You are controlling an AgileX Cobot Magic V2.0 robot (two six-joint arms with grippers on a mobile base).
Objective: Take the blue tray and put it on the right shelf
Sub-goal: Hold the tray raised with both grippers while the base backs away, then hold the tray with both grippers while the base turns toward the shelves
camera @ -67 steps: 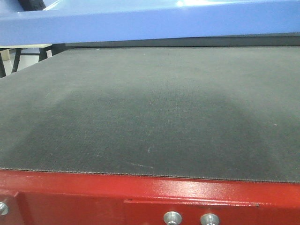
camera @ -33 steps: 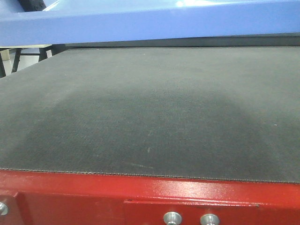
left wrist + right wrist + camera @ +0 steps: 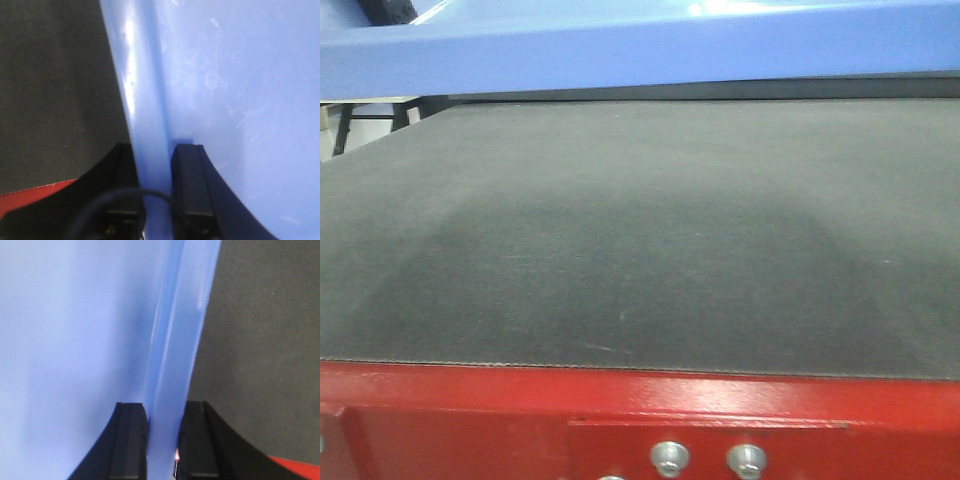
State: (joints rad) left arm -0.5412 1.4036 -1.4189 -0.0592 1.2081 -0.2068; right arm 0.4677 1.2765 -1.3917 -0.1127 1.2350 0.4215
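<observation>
The blue tray [image 3: 640, 45] hangs across the top of the front view, lifted above the table, and only its front wall, rim and a strip of its inside show. In the left wrist view my left gripper [image 3: 155, 155] is shut on the tray's [image 3: 225, 75] left rim, one finger inside and one outside. The right wrist view shows my right gripper [image 3: 165, 412] shut on the opposite rim of the tray [image 3: 75, 315] in the same way. The right shelf is out of view.
Below the tray lies a dark woven mat [image 3: 640, 230] on a red-framed table [image 3: 470, 410] with two bolts [image 3: 670, 458] on its front face. Dark furniture legs [image 3: 345, 125] show at the far left behind the table.
The table's front edge and bolts have shifted slightly left and up in the front view. The tray stays at the top of the view, held by both grippers.
</observation>
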